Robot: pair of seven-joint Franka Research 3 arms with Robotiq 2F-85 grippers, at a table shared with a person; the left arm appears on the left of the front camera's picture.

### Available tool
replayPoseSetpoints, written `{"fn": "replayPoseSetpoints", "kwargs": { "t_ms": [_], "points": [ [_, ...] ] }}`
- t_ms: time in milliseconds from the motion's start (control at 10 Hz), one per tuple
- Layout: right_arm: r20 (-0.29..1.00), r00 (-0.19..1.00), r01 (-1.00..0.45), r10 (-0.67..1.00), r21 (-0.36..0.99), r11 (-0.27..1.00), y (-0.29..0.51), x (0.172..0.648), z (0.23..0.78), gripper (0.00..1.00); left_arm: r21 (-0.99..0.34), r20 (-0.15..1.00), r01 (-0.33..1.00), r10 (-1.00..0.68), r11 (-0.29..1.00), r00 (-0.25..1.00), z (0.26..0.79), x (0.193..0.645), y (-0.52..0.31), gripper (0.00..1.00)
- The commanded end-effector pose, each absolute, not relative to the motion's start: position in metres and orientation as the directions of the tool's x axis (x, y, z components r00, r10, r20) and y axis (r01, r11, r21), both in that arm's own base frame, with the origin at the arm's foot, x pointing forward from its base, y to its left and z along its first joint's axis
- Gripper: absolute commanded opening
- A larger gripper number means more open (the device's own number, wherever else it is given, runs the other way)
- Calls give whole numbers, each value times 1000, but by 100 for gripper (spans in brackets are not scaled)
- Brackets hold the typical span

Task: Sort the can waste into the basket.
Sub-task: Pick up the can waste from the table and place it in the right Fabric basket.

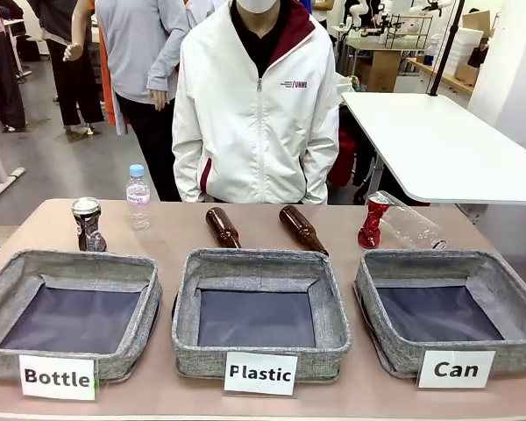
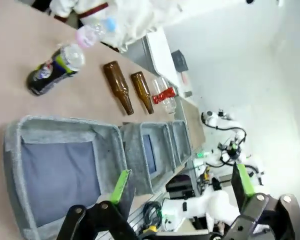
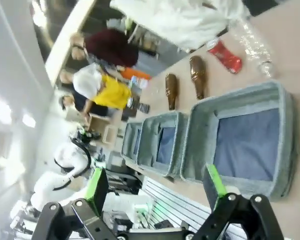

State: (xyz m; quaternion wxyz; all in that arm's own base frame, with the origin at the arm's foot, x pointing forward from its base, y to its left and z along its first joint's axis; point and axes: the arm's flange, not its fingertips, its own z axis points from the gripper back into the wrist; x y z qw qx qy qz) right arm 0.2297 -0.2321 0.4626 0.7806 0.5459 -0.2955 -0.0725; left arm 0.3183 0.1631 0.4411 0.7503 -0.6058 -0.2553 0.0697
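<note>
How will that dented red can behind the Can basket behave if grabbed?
The red can stands upright and crumpled, so it probably tips easily. Dented thin metal likely feels light and may give further. Its shiny surface could slip.

floor: grey (image 1: 61, 167) | right side: white table (image 1: 438, 145), white wall (image 1: 517, 61) | far back: cardboard box (image 1: 381, 70)

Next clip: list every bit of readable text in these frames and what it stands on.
"Bottle": left label, on the left basket.
"Plastic": middle label, on the middle basket.
"Can": right label, on the right basket.
Too small to read: jacket logo, dark can print, water bottle label.
</note>
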Motion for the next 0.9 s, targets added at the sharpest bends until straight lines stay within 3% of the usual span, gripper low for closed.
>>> {"fn": "replayPoseSetpoints", "kwargs": {
  "t_ms": [0, 100, 300, 400, 500, 800],
  "points": [
    [369, 797, -213, -478, 913, 349, -229, 226, 443, 100, -959, 216, 94, 475, 267, 853, 432, 316, 155, 100],
    [344, 794, -186, -501, 922, 338, -236, 226, 435, 100, -973, 130, -1, 548, 232, 826, 416, 312, 158, 100],
    [313, 780, -90, -542, 913, 398, -237, 231, 429, 100, -982, 118, -1, 612, 191, 782, 422, 298, 138, 100],
    [316, 797, -152, -515, 930, 335, -250, 225, 431, 100, -972, 125, -39, 650, 233, 750, 433, 301, 123, 100],
    [316, 797, -152, -515, 930, 335, -250, 225, 431, 100, -977, 128, 4, 567, 215, 814, 413, 325, 181, 100],
    [316, 797, -152, -515, 930, 335, -250, 225, 431, 100, -977, 128, 4, 567, 215, 814, 413, 325, 181, 100]
  ]
}}
